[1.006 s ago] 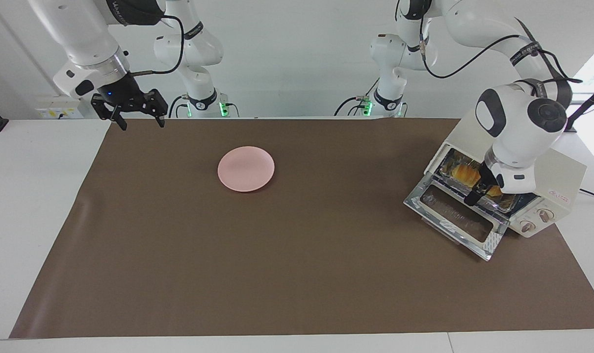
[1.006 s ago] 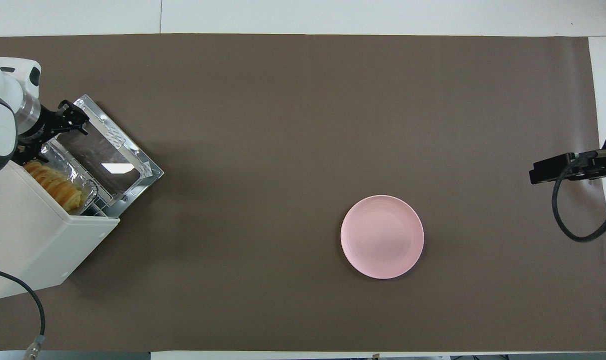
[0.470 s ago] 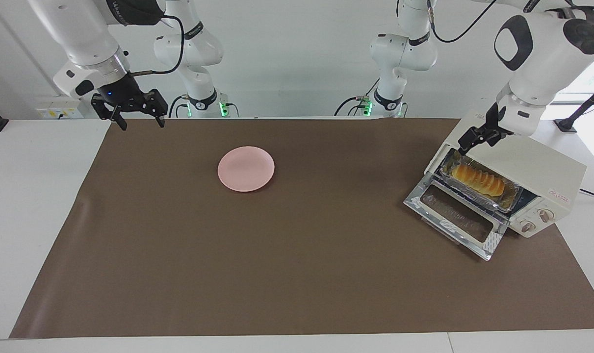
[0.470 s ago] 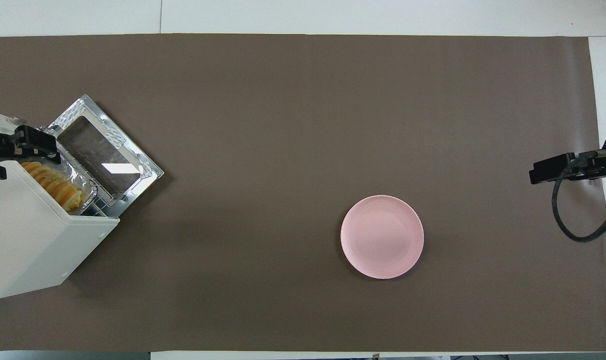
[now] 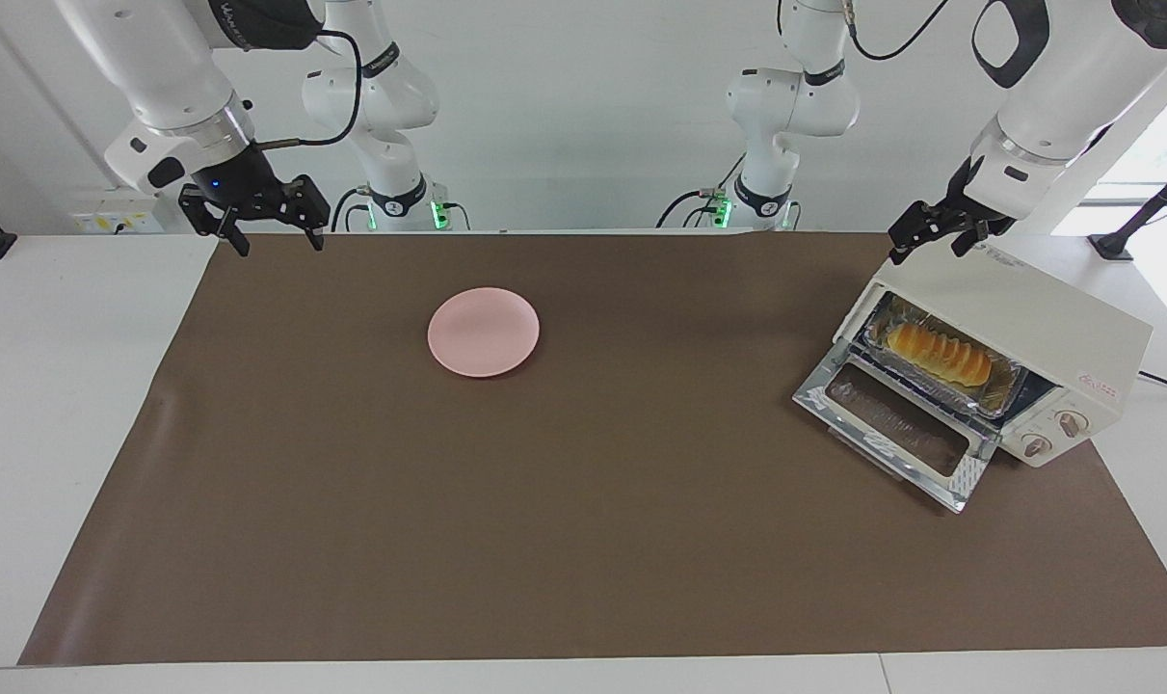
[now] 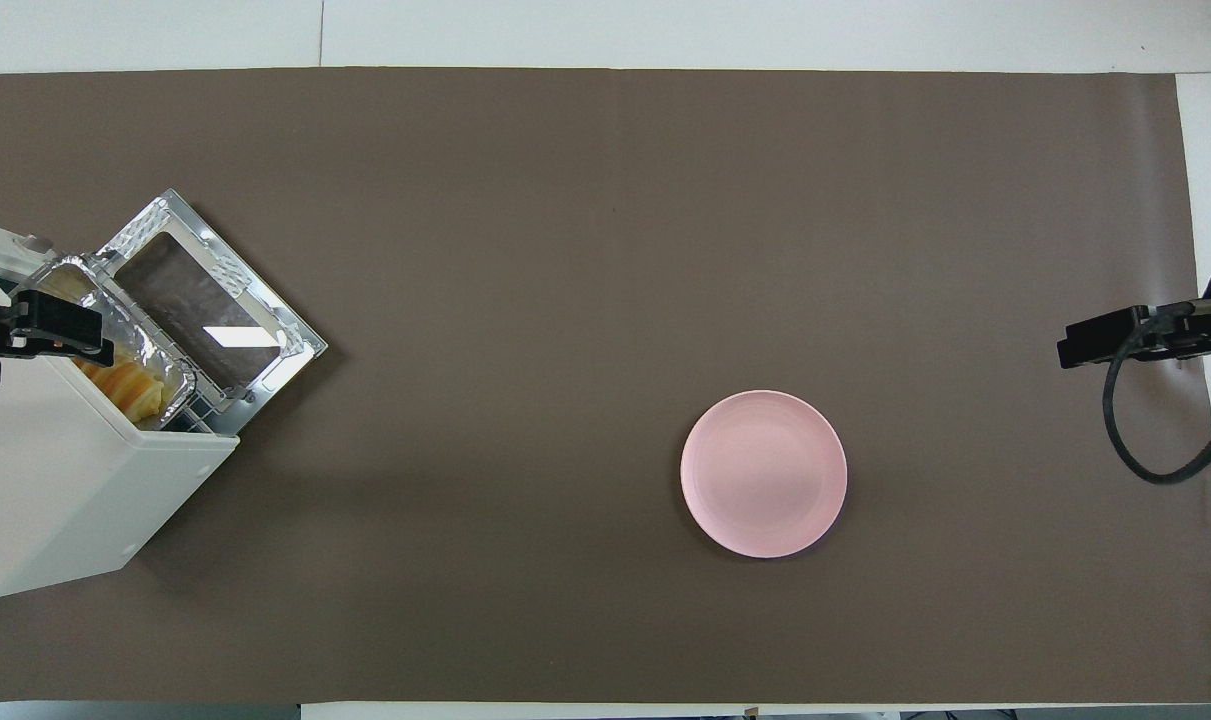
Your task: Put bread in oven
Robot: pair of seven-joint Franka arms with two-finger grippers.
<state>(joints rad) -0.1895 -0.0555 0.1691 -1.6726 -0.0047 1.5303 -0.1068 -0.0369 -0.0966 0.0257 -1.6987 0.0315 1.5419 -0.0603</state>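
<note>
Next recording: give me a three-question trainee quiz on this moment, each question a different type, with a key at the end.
1. True or false: the bread lies in a foil tray inside the oven.
2. Multiple choice: the oven's glass door is A) shut, B) dropped open, C) missing.
3. Short answer: what is the left gripper holding, and what is it over?

Key:
1. True.
2. B.
3. Nothing; its fingers are open, and it hangs over the oven's open front. The right gripper waits open at the right arm's end of the table, and the pink plate is bare.
</note>
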